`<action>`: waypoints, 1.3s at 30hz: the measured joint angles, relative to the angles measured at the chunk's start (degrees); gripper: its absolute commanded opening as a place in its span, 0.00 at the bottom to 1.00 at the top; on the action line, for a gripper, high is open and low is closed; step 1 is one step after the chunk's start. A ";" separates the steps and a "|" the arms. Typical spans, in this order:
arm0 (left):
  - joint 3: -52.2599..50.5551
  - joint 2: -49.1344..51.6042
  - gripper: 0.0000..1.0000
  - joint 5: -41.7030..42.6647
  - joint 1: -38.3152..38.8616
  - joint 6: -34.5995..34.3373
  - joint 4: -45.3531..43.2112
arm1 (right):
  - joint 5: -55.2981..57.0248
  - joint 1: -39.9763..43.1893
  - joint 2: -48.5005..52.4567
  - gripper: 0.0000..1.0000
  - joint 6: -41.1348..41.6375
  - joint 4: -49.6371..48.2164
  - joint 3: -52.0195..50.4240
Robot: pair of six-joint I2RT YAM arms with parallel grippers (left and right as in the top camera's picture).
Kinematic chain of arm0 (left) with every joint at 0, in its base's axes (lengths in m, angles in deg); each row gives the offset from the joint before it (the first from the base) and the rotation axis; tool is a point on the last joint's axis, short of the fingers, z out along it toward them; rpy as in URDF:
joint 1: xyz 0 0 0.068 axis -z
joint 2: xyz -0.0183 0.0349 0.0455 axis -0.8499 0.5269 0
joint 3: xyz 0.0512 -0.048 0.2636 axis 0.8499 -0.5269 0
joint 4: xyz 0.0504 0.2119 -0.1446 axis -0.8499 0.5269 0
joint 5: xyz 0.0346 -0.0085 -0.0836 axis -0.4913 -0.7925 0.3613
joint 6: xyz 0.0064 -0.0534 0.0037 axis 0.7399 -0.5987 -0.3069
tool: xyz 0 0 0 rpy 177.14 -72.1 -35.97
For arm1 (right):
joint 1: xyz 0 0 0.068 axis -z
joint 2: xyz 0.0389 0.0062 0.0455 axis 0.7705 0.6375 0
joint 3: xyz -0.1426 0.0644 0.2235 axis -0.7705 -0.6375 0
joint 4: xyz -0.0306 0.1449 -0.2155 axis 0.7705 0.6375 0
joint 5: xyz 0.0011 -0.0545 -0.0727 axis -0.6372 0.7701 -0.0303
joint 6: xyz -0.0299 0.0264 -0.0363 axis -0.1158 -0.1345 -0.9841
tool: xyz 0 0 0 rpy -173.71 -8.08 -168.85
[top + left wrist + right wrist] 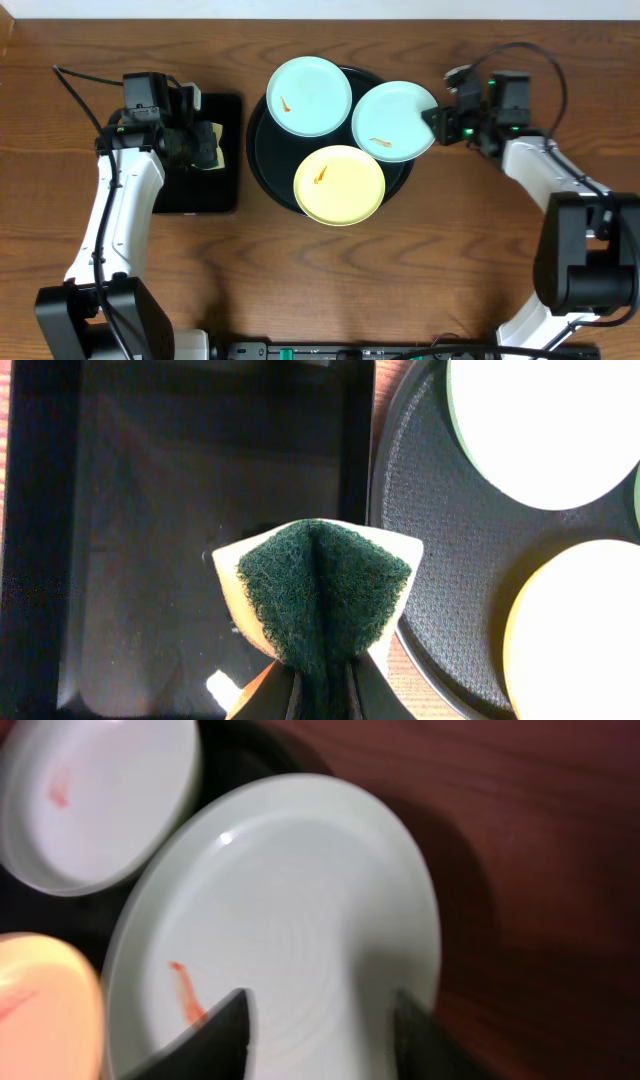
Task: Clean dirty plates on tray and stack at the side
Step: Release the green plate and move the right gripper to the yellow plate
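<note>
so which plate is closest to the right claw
The pale turquoise plate on the right of the round tray, overhanging its rim. The right claw sits at its edge; the other turquoise plate and the yellow plate lie farther left.

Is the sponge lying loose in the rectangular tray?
No, the left hand grips the folded green sponge between its fingers.

glossy smooth plates (pixel 290 900), textured matt black tray (pixel 440 590), coarse green sponge (pixel 320 595), wood-grain table (pixel 450 270)

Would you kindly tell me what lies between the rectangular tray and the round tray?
Only a bare strip of wooden table, shown overhead.
</note>
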 measured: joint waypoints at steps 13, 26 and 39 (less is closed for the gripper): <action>0.00 0.00 0.14 0.02 0.00 -0.17 1.51 | 7.85 0.37 0.00 0.71 1.70 1.57 0.00; 0.00 0.00 0.14 0.02 0.00 -0.17 1.57 | 2.47 3.58 0.07 0.56 3.19 0.94 0.00; 0.00 0.00 0.14 0.02 0.00 -0.17 2.05 | -0.13 3.45 -0.42 0.46 3.61 2.27 0.00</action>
